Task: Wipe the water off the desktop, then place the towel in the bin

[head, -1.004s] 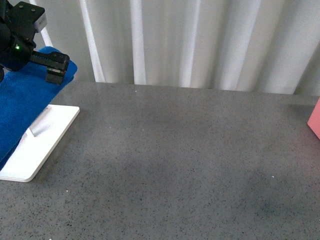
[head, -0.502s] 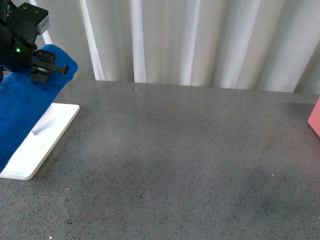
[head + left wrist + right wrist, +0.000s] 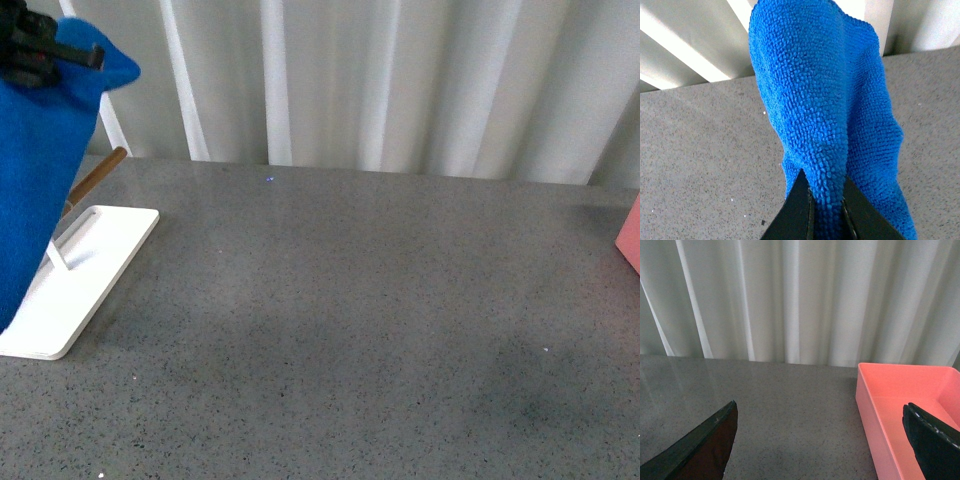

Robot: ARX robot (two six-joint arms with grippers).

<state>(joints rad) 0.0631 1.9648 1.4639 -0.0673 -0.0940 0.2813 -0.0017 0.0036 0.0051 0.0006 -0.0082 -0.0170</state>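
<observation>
the left jaws are clamped on a fold of the blue towel (image 3: pixel 825 100), which hangs high over the white tray (image 3: pixel 105 255); its lower end runs out of view. a wooden rod (image 3: pixel 97 175) slants up from the tray, just beside the cloth. the pink bin (image 3: pixel 900 395) sits well apart from the tray, at the far side of the grey speckled table (image 3: pixel 350 300). the right jaws are spread wide, gripping nothing.
</observation>
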